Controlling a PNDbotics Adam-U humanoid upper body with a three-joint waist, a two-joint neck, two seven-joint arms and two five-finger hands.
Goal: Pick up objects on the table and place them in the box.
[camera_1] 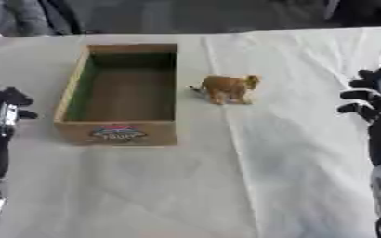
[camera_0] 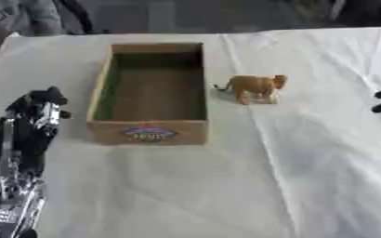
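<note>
A small tan toy lion (camera_0: 255, 87) stands upright on the white cloth just to the right of the cardboard box (camera_0: 149, 131). The box is open at the top and nothing shows inside it. My left hand (camera_0: 33, 122) is raised at the left edge, beside the box's near left corner, with its fingers curled and nothing in them. At the right edge my right hand (camera_1: 374, 103) is raised with its fingers bent and spread, well apart from the lion, holding nothing.
The white cloth (camera_0: 186, 186) covers the whole table and has creases near the lion and on the right. Dark shapes and grey clothing of people show past the far edge.
</note>
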